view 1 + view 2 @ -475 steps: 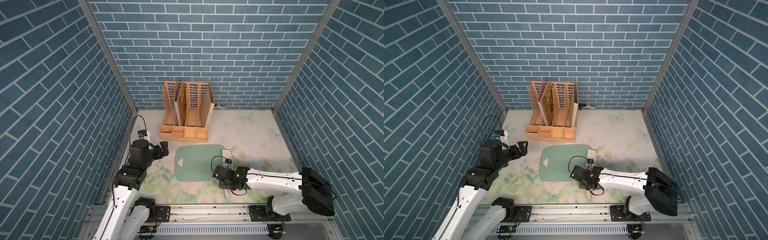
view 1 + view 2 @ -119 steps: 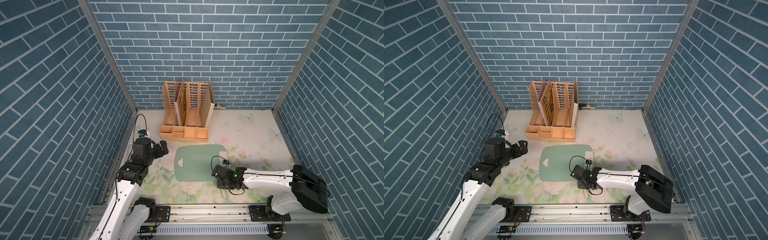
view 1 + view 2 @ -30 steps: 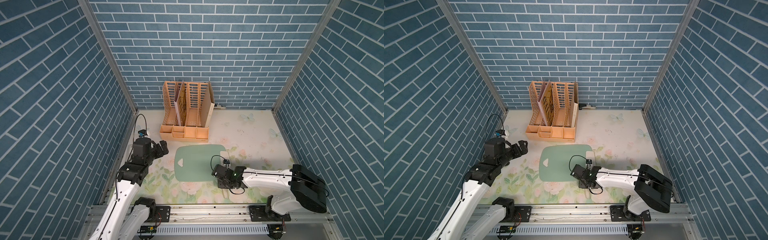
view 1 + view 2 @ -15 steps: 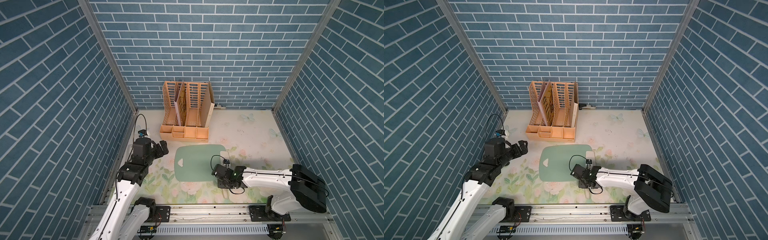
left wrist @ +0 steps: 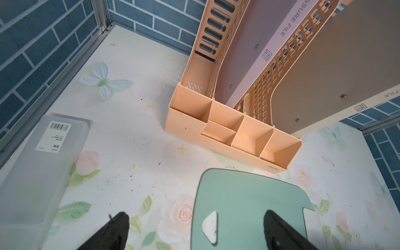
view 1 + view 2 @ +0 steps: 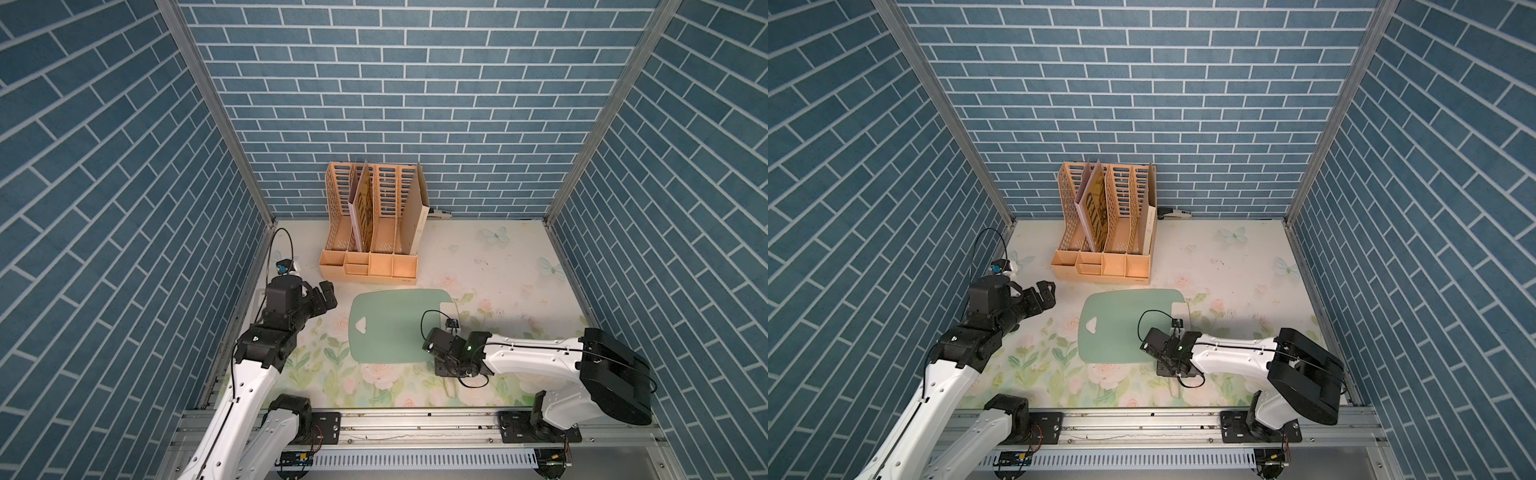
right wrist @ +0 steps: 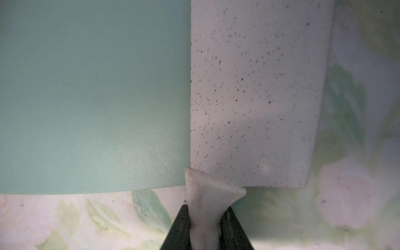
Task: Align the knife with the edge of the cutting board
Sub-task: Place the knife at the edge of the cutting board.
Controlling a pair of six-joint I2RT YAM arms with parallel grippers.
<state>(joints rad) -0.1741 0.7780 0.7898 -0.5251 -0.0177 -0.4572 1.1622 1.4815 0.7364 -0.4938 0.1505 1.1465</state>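
The cleaver-style knife with a broad speckled whitish blade and a slim cream handle [image 7: 255,97] is seen lying along the right-hand short edge of the thin pale green cutting board [image 6: 390,328], in the lower middle of the frame in both top views. Its handle is pointed toward the lower edge of the frame and is clamped between the dark jaws of the right end effector [image 7: 206,210]. Alignment is judged to be close to done, so the main hazard lies in the release. If the jaws are parted while the arm is drifting sideways, or if the arm is lifted before the handle is fully freed, the blade could be swung out of parallel with the board's edge. Whether the blade overlaps the board or merely abuts it cannot be settled from the wrist view; if it overlaps, a tilt on that lip could let it slide once freed. The board is held by nothing, since the left end effector [image 5: 197,218] is spread wide and kept well apart at the left of the frame. Any push through the knife could therefore shift the board across the floral-printed table [image 6: 498,266], and the low right arm could brush it on withdrawal.
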